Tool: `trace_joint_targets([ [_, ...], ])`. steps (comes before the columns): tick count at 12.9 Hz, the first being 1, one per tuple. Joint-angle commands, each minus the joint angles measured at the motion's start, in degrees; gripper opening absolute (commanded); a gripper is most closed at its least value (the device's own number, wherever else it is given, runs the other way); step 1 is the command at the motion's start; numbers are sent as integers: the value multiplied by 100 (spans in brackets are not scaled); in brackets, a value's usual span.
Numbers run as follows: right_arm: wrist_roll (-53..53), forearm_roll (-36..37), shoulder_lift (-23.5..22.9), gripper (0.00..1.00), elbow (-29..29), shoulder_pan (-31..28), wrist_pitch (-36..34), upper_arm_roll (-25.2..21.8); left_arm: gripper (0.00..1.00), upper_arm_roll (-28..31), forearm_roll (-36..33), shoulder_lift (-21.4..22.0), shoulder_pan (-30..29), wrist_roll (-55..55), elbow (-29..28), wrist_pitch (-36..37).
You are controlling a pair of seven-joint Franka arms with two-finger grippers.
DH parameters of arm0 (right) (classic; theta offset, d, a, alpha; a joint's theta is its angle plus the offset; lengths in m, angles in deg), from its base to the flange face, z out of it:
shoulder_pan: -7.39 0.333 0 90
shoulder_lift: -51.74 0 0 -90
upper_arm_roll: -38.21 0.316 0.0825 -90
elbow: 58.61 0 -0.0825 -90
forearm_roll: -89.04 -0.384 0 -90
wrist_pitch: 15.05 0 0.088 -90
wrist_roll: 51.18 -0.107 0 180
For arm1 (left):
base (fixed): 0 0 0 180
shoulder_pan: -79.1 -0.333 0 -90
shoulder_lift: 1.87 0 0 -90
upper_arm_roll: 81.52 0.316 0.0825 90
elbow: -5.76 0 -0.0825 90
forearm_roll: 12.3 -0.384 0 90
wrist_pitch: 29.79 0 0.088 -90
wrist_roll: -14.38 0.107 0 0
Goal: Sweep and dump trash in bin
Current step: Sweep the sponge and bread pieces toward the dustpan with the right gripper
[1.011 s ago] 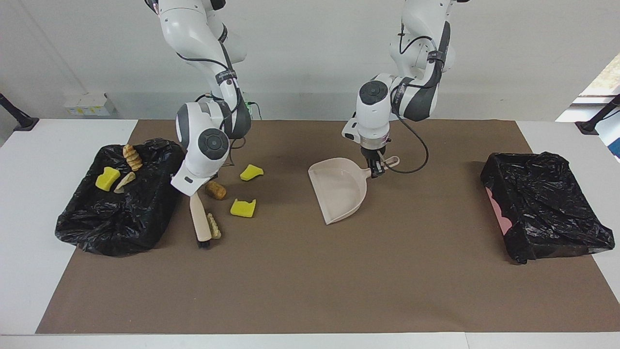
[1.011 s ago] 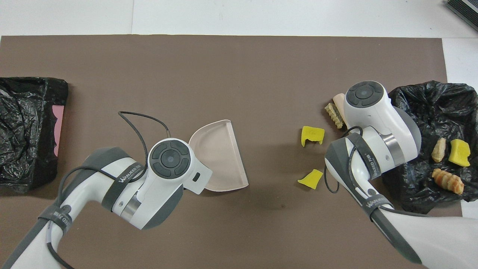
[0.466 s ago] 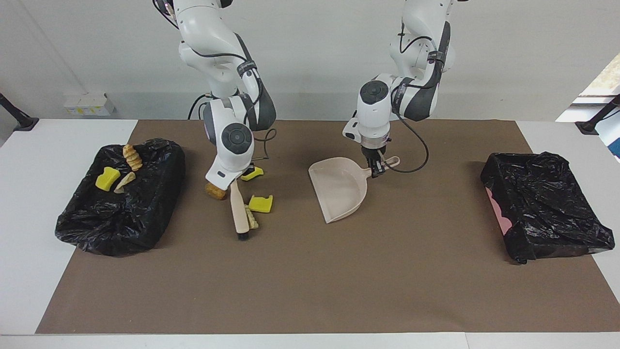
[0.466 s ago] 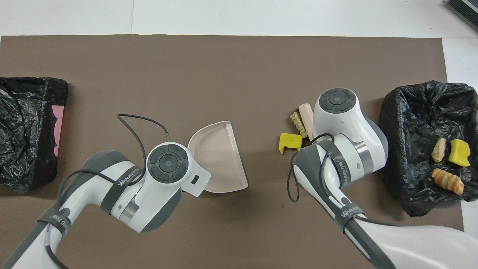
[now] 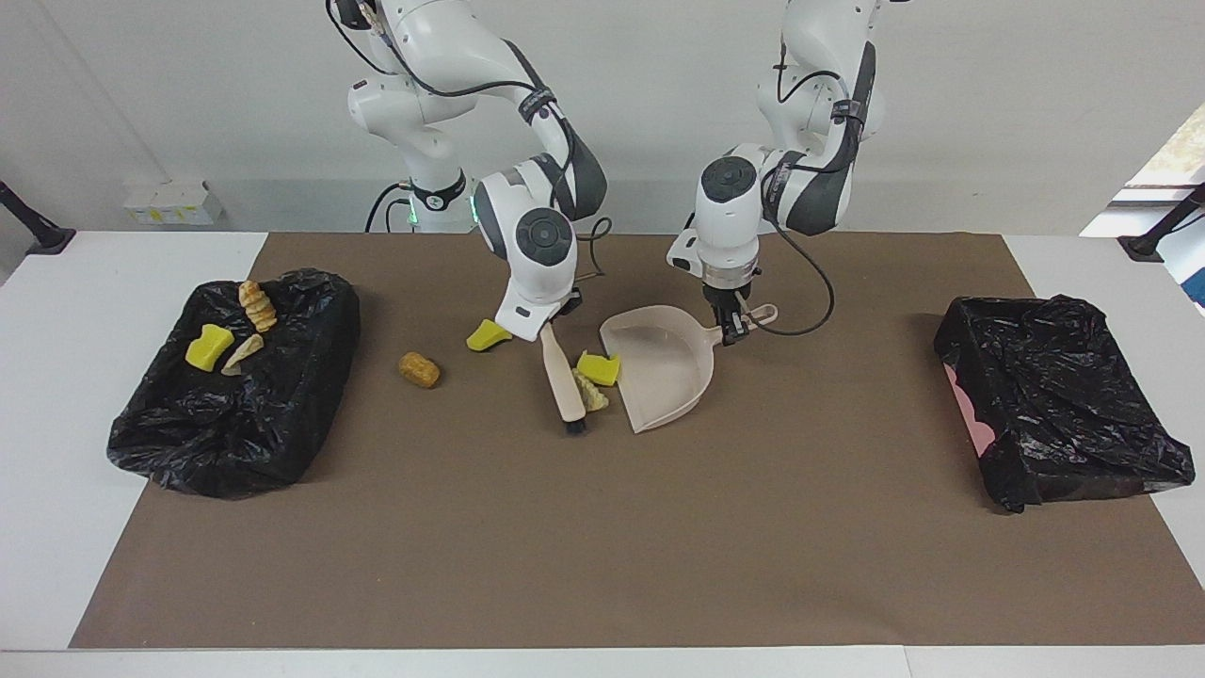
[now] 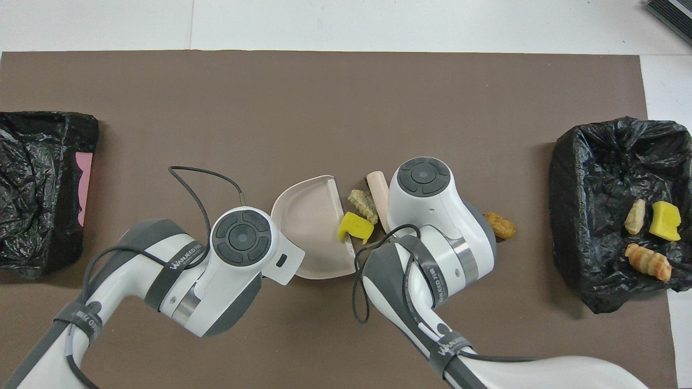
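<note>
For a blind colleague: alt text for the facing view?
The right claw holds a beige brush against a yellow sponge chunk and a tan lump at the lip of a beige plastic dustpan, held by the left claw.

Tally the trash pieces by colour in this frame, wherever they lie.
Yellow sponge pieces: 3
Tan or brown bread-like lumps: 4
Total: 7
</note>
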Motion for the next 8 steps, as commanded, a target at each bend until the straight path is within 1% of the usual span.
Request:
trace_joint_targets([
  [1, 18, -767, 116, 0, 189, 54, 319, 19, 0, 6, -110, 186, -18, -52, -259, -194],
  [2, 44, -1189, 108, 0, 171, 80, 319, 19, 0, 6, -110, 186, -18, -69, -268, -203],
  [5, 18, -1665, 142, 0, 84, 159, 241, 54, 0, 6, -110, 186, -18, -70, -268, -212],
  [6, 44, -1876, 230, 0, 75, 142, 197, 46, 0, 6, -110, 186, -18, -70, -268, -212],
  [8, 45, -1879, 476, 0, 66, 19, -171, -6, 0, 6, -110, 186, -18, -70, -268, -247],
])
